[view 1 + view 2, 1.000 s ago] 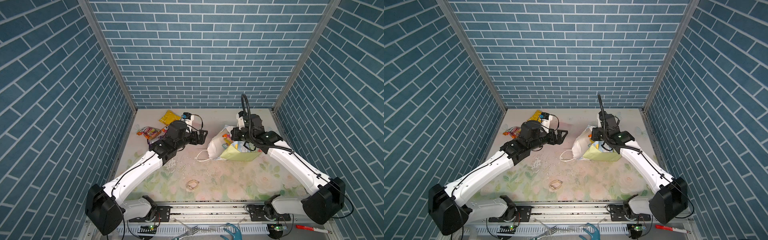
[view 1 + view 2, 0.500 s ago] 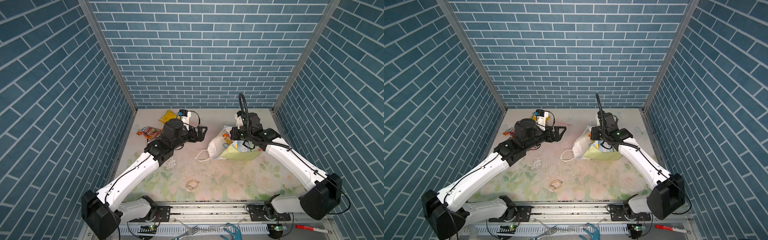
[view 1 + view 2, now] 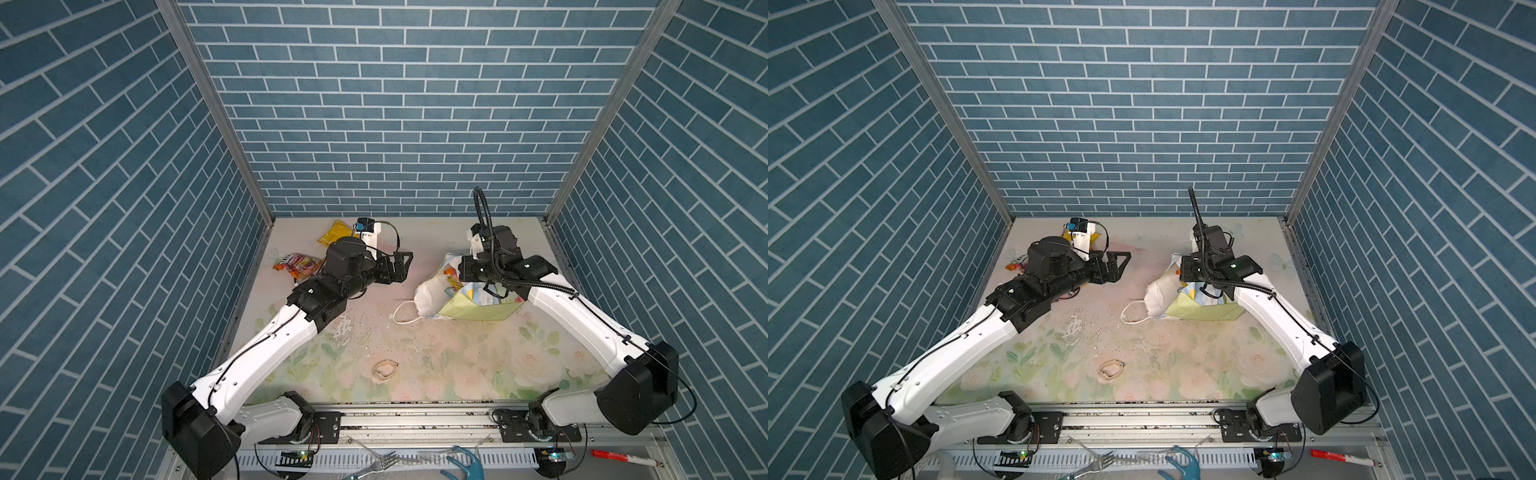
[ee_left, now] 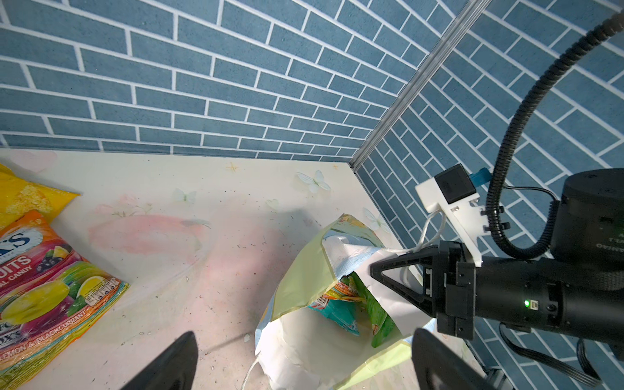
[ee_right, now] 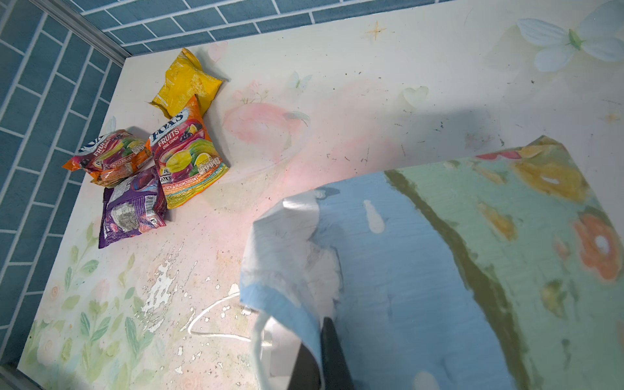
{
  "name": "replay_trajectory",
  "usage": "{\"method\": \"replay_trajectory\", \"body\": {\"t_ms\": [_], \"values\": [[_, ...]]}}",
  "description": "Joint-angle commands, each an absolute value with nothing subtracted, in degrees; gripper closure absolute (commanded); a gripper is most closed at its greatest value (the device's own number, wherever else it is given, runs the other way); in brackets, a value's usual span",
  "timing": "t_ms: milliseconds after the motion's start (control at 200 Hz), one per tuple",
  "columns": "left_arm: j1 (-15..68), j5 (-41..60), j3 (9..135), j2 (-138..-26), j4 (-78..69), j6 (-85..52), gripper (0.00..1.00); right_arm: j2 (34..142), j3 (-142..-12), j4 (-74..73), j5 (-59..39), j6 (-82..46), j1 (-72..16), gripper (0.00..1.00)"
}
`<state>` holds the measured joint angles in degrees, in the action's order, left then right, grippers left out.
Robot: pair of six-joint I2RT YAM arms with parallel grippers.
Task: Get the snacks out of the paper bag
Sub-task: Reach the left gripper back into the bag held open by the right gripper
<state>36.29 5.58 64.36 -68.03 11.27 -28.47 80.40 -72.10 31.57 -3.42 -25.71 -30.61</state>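
Paper bag (image 4: 300,270): teal packet (image 4: 337,314), green packet (image 4: 380,317) inside | right jaws pinch rim | left jaws wide, empty

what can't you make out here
- Snacks left in the paper bag: left wrist view shows parts of a teal packet and a green packet; its walls hide the rest.
- Whether the right gripper pinches rim or string handle: bag covers its fingers in the right wrist view.
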Motion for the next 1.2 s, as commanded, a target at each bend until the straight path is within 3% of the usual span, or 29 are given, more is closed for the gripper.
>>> {"method": "replay_trajectory", "body": {"t_ms": [0,415,1195], "values": [[36.5,3.8,64.1,-67.1,10.3,-27.6,0.00,81.5,-74.3,32.9,-3.2,-26.7,-30.6,1.00],[36.5,3.9,65.3,-74.0,9.7,-27.9,0.01,80.2,-74.2,33.4,-2.6,-26.6,-30.6,1.00],[39.7,15.7,61.9,-87.1,-1.4,-28.9,0.04,82.9,-79.4,34.8,-4.1,-26.2,-30.6,1.00]]}}
